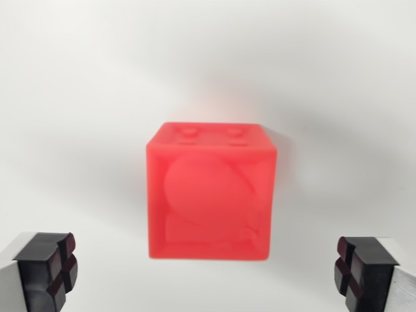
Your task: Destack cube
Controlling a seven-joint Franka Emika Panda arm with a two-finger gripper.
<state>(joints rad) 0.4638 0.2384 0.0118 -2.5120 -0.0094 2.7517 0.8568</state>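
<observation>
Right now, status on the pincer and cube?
Pincer open, empty, fingers either side. Red cube centred ahead, untouched. Only one cube visible. Nothing in the way.

text: none legible | red cube point(211, 194): raised relief shapes only, no letters or numbers

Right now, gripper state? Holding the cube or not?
Gripper: open, holding nothing. Its fingers stand wide apart at the bottom corners of the wrist view, clear of the red cube.

Plain white surface point(78, 97) filling the whole view, evenly lit, soft grey shadows, a faint reddish glow
</observation>
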